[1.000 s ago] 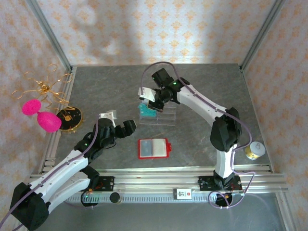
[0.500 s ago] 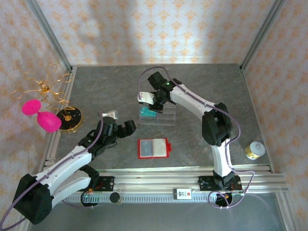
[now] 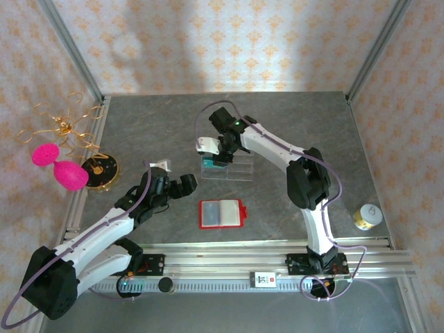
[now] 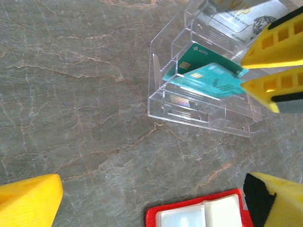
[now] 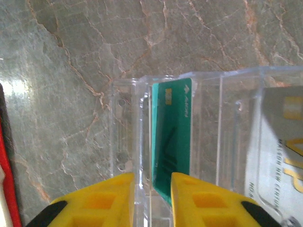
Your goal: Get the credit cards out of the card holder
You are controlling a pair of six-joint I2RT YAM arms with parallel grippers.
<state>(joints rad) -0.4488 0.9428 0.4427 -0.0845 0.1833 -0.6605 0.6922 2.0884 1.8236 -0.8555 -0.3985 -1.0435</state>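
- The right gripper (image 5: 152, 182) is low over the tray (image 3: 239, 173), a little above the middle of the top view. Its jaws stand narrowly apart, with a visible gap between the yellow fingers.
- In the right wrist view a green card (image 5: 171, 137) stands in a tray slot. Its lower end is just at the finger on the right of the frame (whether the finger touches it, I cannot tell).
- In the left wrist view a teal card (image 4: 213, 80) leans in front of the green card, in the upper right of the frame. Its right end reaches the gap between those fingers.
- A whitish card (image 4: 241, 23) stands in a farther slot, at the top right corner of the same view.
- The wallet (image 3: 222, 214) lies open and flat on the table (image 3: 139, 125), in the lower middle of the top view. It is near the tray but apart from it, with its pale pockets facing up.
- The left gripper (image 3: 182, 184) is just left of the wallet, jaws wide open, holding nothing.
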